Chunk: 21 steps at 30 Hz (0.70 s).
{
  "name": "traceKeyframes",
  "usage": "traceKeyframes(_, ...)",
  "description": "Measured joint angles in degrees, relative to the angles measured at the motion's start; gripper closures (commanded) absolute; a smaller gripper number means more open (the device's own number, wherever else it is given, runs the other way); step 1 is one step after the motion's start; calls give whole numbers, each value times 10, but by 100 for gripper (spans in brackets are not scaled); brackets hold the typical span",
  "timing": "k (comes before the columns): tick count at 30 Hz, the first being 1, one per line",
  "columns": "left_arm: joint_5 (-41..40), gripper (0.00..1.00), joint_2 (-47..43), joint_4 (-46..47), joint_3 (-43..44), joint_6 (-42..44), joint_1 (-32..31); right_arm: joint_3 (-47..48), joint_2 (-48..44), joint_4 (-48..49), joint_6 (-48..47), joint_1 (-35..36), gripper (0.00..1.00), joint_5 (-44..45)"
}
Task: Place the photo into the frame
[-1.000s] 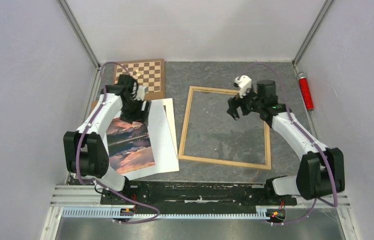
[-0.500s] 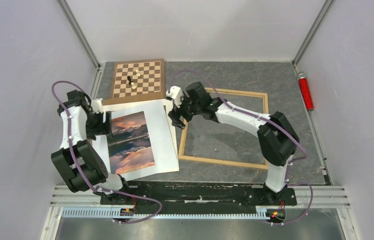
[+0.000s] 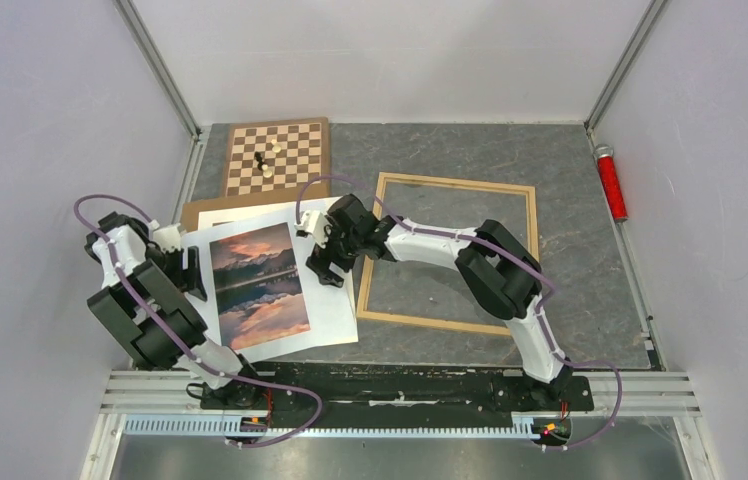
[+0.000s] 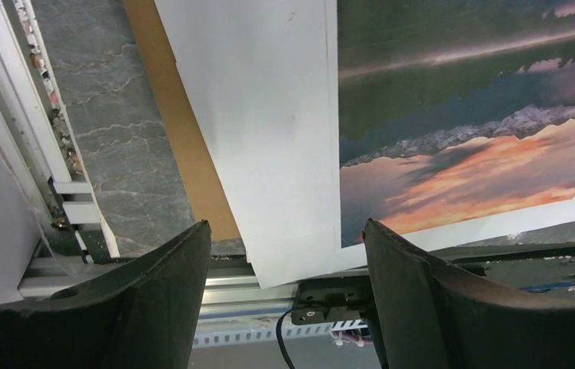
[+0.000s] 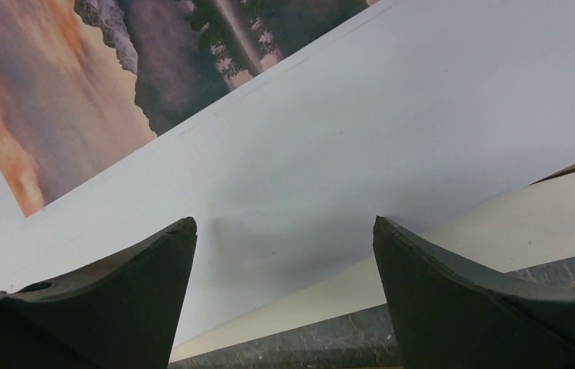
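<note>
The photo (image 3: 257, 283), a sunset mountain lake print, lies on a white sheet (image 3: 328, 300) left of the light wooden frame (image 3: 455, 181), which lies flat and empty on the grey mat. My left gripper (image 3: 190, 272) is open and empty at the sheet's left edge. In the left wrist view its gripper (image 4: 287, 224) hovers over the white sheet (image 4: 269, 138) beside the photo (image 4: 469, 115). My right gripper (image 3: 325, 268) is open and empty over the sheet's right part, near the frame's left rail. In the right wrist view its gripper (image 5: 284, 220) is above the white sheet (image 5: 392, 115), with the photo (image 5: 115, 69) ahead.
A chessboard (image 3: 278, 155) with a few pieces stands at the back left. A brown backing board (image 3: 200, 210) and a cream mat (image 5: 500, 223) stick out from under the white sheet. A red cylinder (image 3: 610, 182) lies by the right wall. The metal rail (image 4: 61, 192) runs along the left edge.
My right arm has swung left across the frame to the white sheet's right side. My left arm has drawn back off the photo to the sheet's left edge. The sheets have not shifted.
</note>
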Motion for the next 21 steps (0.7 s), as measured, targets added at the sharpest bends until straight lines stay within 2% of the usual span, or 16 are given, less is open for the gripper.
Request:
traceKeyframes(10, 24, 21, 83, 47, -7, 30, 25, 3, 17, 5, 4, 1, 13, 11)
traceKeyframes(21, 32, 21, 89, 113, -56, 30, 27, -17, 16, 34, 5, 1, 13, 22)
